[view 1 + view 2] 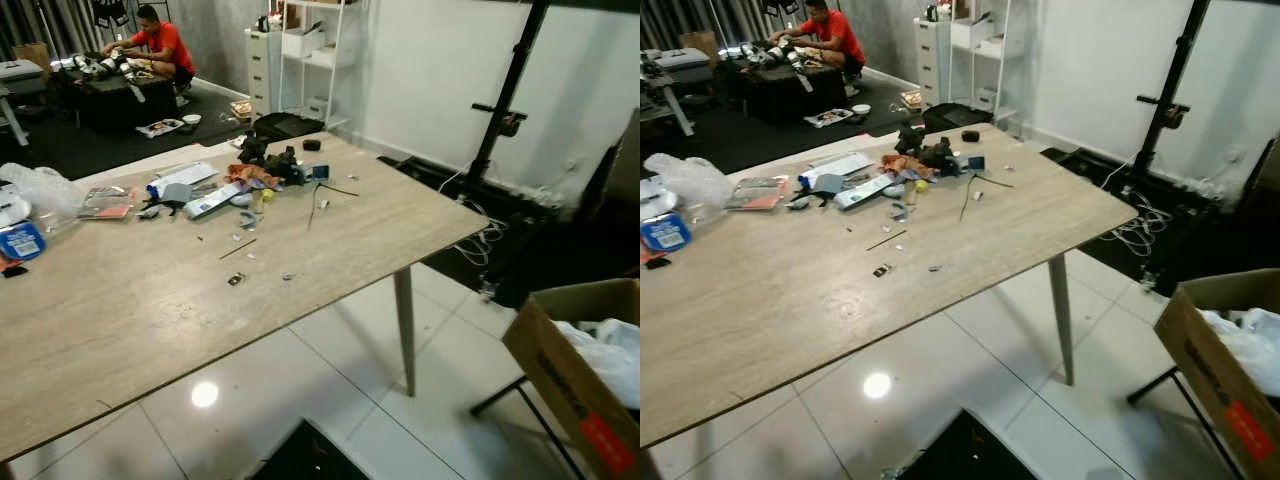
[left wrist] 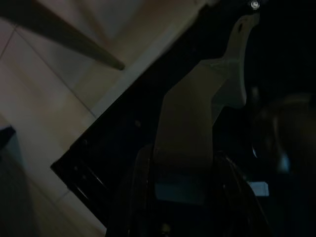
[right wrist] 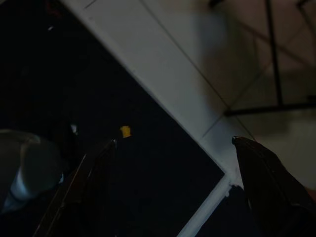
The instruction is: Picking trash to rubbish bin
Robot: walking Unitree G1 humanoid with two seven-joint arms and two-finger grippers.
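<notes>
A heap of trash, made of wrappers, paper scraps, black bits and thin sticks, lies on the far middle of the long wooden table. Small crumbs are scattered nearer to me. A brown cardboard box holding white plastic bags stands low at the right. My right gripper hangs open and holds nothing, above a black mat and white tiles; a tiny yellow scrap lies on the mat. The left wrist view is very dark, with my left arm moving over tiles and a black mat.
A clear plastic bag and a blue-lidded tub sit at the table's left end. A person in a red shirt crouches far back. A black stand and cables occupy the right; white shelves stand behind.
</notes>
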